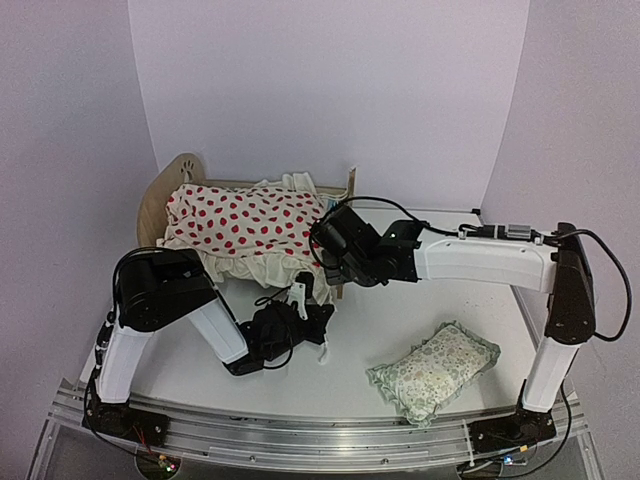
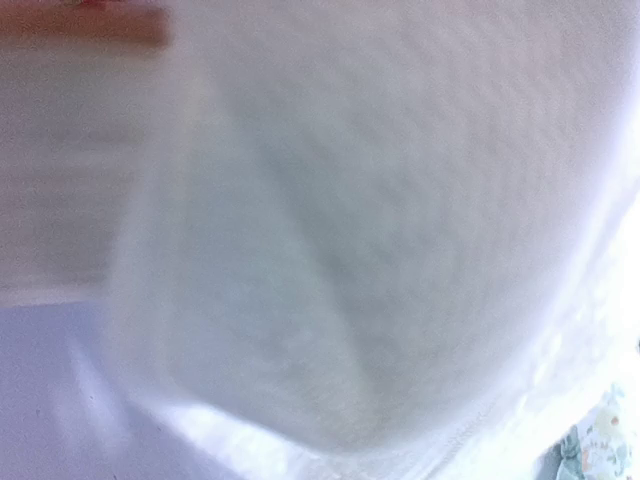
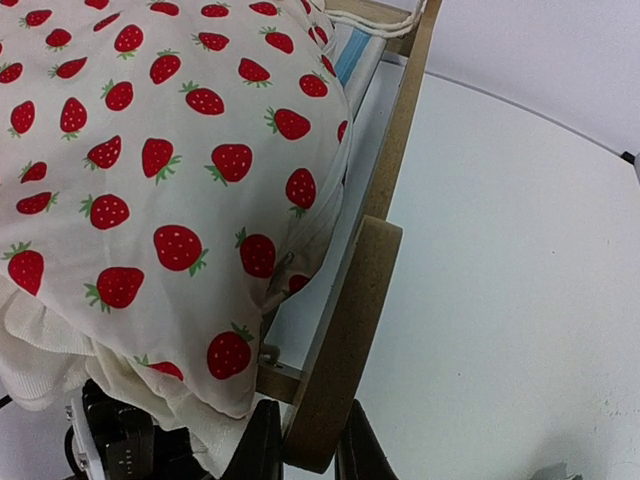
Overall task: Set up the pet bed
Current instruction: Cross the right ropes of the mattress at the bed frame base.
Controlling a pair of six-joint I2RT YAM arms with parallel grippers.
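The pet bed [image 1: 165,195] stands at the back left, its light-wood footboard [image 3: 345,330] toward the right. A cream cushion [image 1: 250,220] printed with red strawberries lies across it, its frill hanging over the near side. My right gripper [image 3: 307,445] is shut on the footboard's top edge, one black finger on each face. A strip of blue striped base [image 3: 352,55] shows beside the cushion [image 3: 150,150]. My left gripper [image 1: 298,300] sits low at the cushion's front frill and is shut on it. White fabric [image 2: 330,230] fills the left wrist view and hides the fingers.
A green floral frilled pillow [image 1: 435,370] lies on the white table [image 1: 400,310] at the front right; a corner of that pillow [image 2: 600,450] shows in the left wrist view. White curved walls close in the back and sides. Cables trail over the right arm.
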